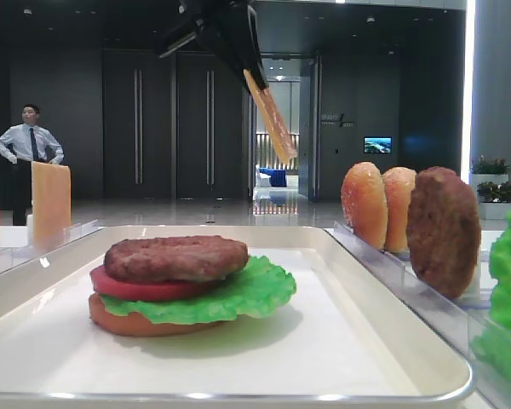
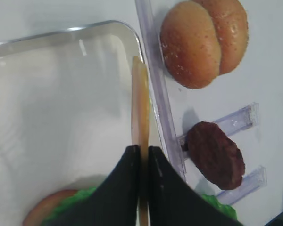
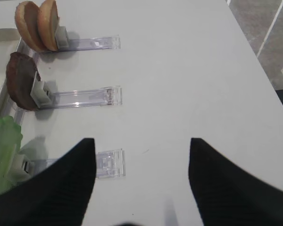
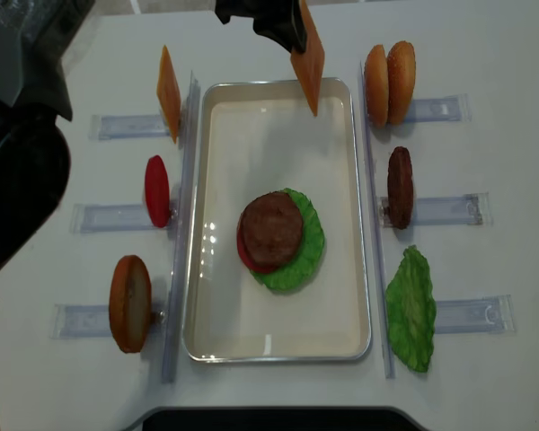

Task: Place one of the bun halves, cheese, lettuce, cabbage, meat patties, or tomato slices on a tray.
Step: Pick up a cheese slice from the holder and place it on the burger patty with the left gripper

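Nearest the low exterior camera, the tray [image 1: 392,336] carries a part-built burger [image 1: 187,285]: bun base, tomato slice, lettuce and a meat patty [image 1: 177,256] on top, sitting about mid-tray. Above and beyond it hangs the cheese [image 1: 271,118], clamped edge-on in the left claw [image 2: 142,153], whose jaws are pressed together on the slice. The cheese dangles with its long axis pointing down and slightly right, over the far right part of the tray; the burger lies nearer than the claw and to its left, so the coming move looks like a carry toward the near side plus a lowering and flattening of the slice. The left arm is the one placed for this. The right claw [image 3: 141,183] rests over bare counter [image 3: 188,70] with jaws apart, holding nothing. The overhead view shows a spare cheese slice [image 4: 168,92] far left and bun halves [image 4: 389,83] far right in clear racks; the left wrist view alone shows how thin the grip is.
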### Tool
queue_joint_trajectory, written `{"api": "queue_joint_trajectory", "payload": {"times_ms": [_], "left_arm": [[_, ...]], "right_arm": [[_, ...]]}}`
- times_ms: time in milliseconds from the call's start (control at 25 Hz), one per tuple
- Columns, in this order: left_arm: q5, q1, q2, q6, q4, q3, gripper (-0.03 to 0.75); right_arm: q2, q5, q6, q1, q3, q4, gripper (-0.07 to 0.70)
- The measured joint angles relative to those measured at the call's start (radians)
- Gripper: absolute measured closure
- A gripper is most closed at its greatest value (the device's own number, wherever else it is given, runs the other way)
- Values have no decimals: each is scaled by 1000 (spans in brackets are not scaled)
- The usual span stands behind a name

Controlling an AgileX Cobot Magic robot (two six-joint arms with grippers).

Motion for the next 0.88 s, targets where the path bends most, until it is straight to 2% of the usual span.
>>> {"api": "queue_joint_trajectory", "payload": {"times_ms": [360, 480, 560, 600, 880], "left_arm": [[0, -12, -111, -103, 46, 13, 693], [0, -16, -175, -145, 81, 110, 693], [0, -16, -224, -157, 89, 219, 693], [-13, -16, -252, -159, 86, 271, 693], [-250, -16, -472, -132, -8, 707, 693]], "right_arm": [[0, 0, 0, 0, 0, 0, 218], [0, 0, 0, 0, 0, 0, 218], [0, 0, 0, 0, 0, 0, 218], [0, 0, 0, 0, 0, 0, 218], [0, 0, 0, 0, 0, 0, 218]]}}
